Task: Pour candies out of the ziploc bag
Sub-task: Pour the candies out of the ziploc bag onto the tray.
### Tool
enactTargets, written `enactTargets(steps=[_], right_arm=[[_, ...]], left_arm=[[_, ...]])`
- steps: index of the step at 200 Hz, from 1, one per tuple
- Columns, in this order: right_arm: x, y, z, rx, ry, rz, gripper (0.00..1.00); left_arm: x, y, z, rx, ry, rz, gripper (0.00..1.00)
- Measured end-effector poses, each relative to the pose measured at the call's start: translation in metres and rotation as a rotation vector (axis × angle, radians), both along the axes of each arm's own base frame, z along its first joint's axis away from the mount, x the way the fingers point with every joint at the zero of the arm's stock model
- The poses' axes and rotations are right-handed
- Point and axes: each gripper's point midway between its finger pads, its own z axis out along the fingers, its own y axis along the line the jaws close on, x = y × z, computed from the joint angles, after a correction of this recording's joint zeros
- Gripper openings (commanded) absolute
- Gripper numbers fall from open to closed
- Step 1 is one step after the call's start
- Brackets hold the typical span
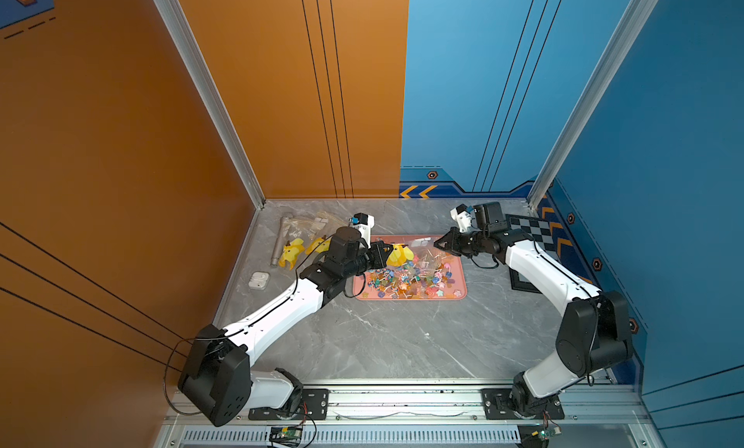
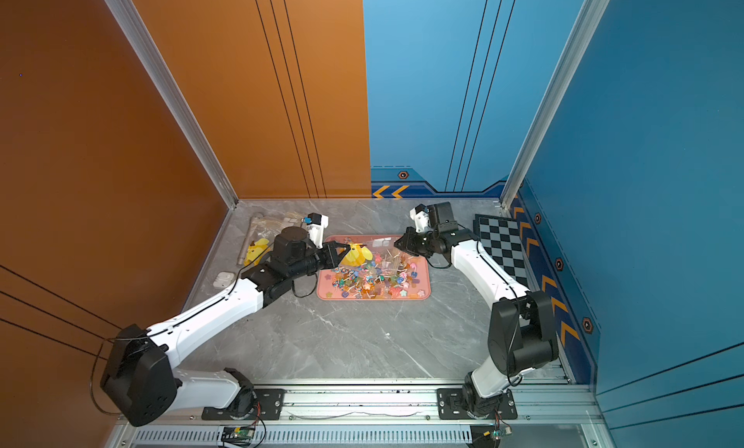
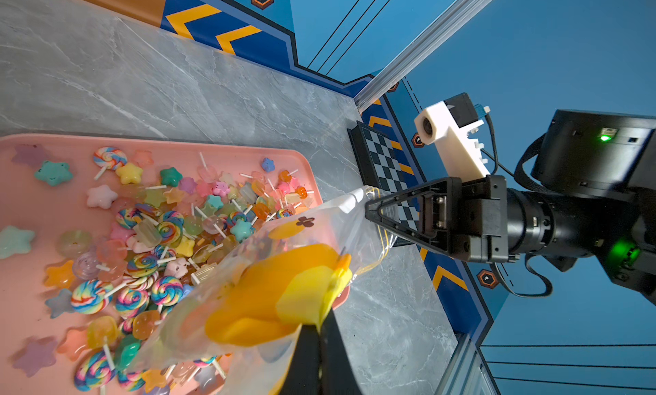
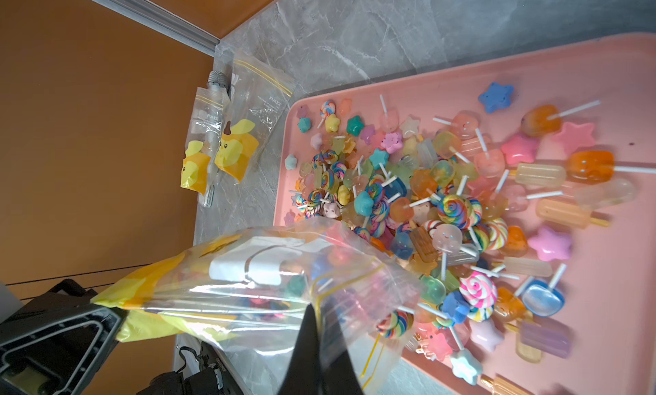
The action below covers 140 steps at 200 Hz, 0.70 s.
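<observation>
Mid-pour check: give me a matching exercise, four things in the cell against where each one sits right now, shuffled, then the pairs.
Things:
1. candies
2. ziploc bag
3. white earbud case
4. checkerboard

Places:
A. pinched at its ends by the left gripper and right gripper, over the pink tray
B. flat on the table, to the robot's right of the tray
C. heaped on the tray
D. on the table, to the robot's left of the tray

Pairs: 1-C, 2-A, 3-D, 4-B

White arm links (image 1: 277, 313), black joint housings (image 1: 217, 379), black cables (image 3: 517, 167), white camera mounts (image 3: 454, 144), perhaps green indicator lights (image 3: 605, 138)
</observation>
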Motion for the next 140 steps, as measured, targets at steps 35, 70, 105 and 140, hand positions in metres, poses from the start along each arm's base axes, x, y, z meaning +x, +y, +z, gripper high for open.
enactTargets(steps=[35, 70, 105, 140], right_arm=[[0.0015, -0.0029, 0.0018, -0.001, -0.01, -0.003, 0.0], [0.0015, -0.0037, 0.0026, 0.003, -0.014, 0.004, 0.0], [0.0011, -0.0041, 0.0, 0.006, -0.01, 0.004, 0.0], [0.002, -0.0062, -0.0001, 0.006, -0.011, -0.001, 0.0]], left_arm=[[0.0018, -0.0016, -0.0044, 0.008, 0.006, -0.001, 0.0], [0.0041, -0.0012, -0.0019, 0.012, 0.0, 0.005, 0.0], [0.0054, -0.0021, -0.0032, 0.012, 0.002, 0.005, 0.0], [0.0073, -0.0045, 0.0024, 0.01, -0.002, 0.003, 0.0]])
